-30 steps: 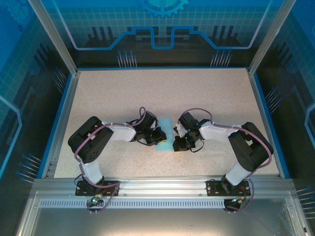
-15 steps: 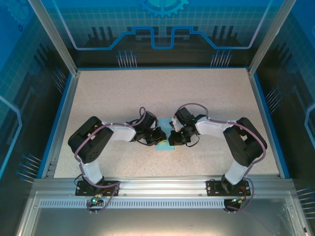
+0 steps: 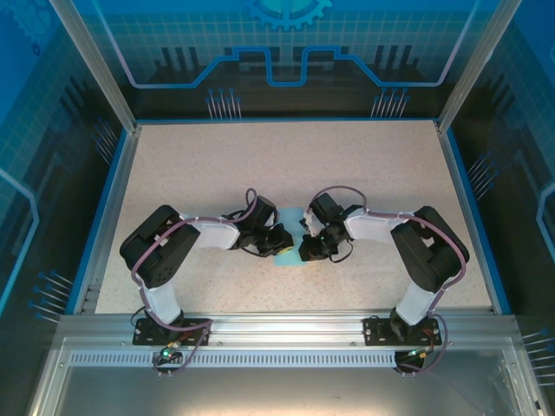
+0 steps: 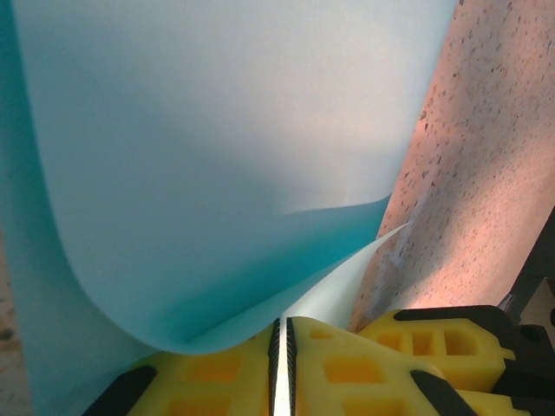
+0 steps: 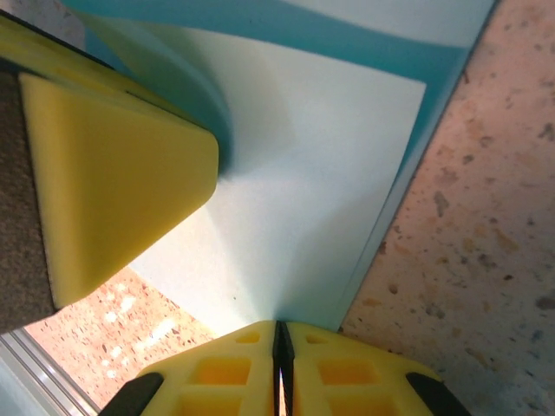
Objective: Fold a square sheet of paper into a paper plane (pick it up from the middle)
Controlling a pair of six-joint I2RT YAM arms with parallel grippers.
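Observation:
The square sheet of paper [image 3: 290, 257] is light blue and sits mid-table, pinched between both grippers and bent up off the surface. My left gripper [image 3: 283, 243] is shut on one edge; in the left wrist view the sheet [image 4: 217, 147] curls over the yellow fingers [image 4: 217, 373], and the gripper [image 4: 280, 325] clamps a thin layer. My right gripper [image 3: 303, 246] is shut on the opposite edge; its wrist view shows the gripper [image 5: 280, 328] closed on the pale sheet [image 5: 295, 199], with the left gripper's yellow finger [image 5: 113, 173] close by. The two grippers almost touch.
The speckled beige table [image 3: 277, 165] stretches open behind and to both sides of the arms. A blue rim [image 3: 113, 208] and metal posts border it. The aluminium rail [image 3: 277, 325] with both arm bases runs along the near edge.
The right arm has swung left, bringing its gripper and its edge of the sheet toward the left gripper. Less of the paper shows from above. The left arm has stayed still.

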